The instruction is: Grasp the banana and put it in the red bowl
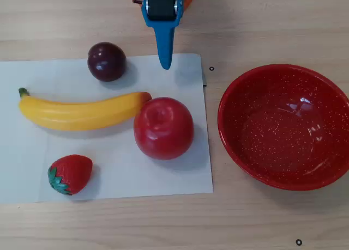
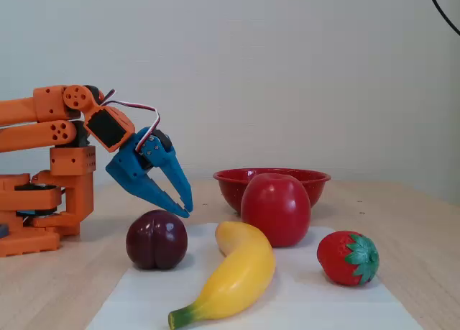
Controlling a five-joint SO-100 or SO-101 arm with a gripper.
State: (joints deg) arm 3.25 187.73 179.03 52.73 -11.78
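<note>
Overhead view is showing the blue gripper (image 1: 165, 65) reaching in from the top edge, its tips tapering to a point over the upper edge of the white paper sheet (image 1: 163, 179), just right of the dark plum (image 1: 107, 61). From the fixed view, the gripper (image 2: 183, 205) is hanging in the air, angling down and to the right, with its two blue fingers sitting slightly apart at the tips and gripping nothing. The orange arm (image 2: 43, 121) is folding back on itself at the left, its base resting on the wooden table (image 2: 402, 222). In that fixed view the plum (image 2: 157, 239) is lying just below and left of the fingertips, not touching them. The banana (image 1: 82, 113) is lying flat on the sheet in the overhead view, long, curved, smooth and yellow, its green stem pointing left and its orange-red end touching or nearly touching the red apple (image 1: 163, 128). In the fixed view the banana (image 2: 237, 276) is running toward the camera, stem nearest. A strawberry (image 1: 70, 174) is sitting below the banana in the overhead view. The red bowl (image 1: 245, 92), glossy with fine white speckles, is standing empty on the table, right of the sheet and well apart from the banana.
</note>
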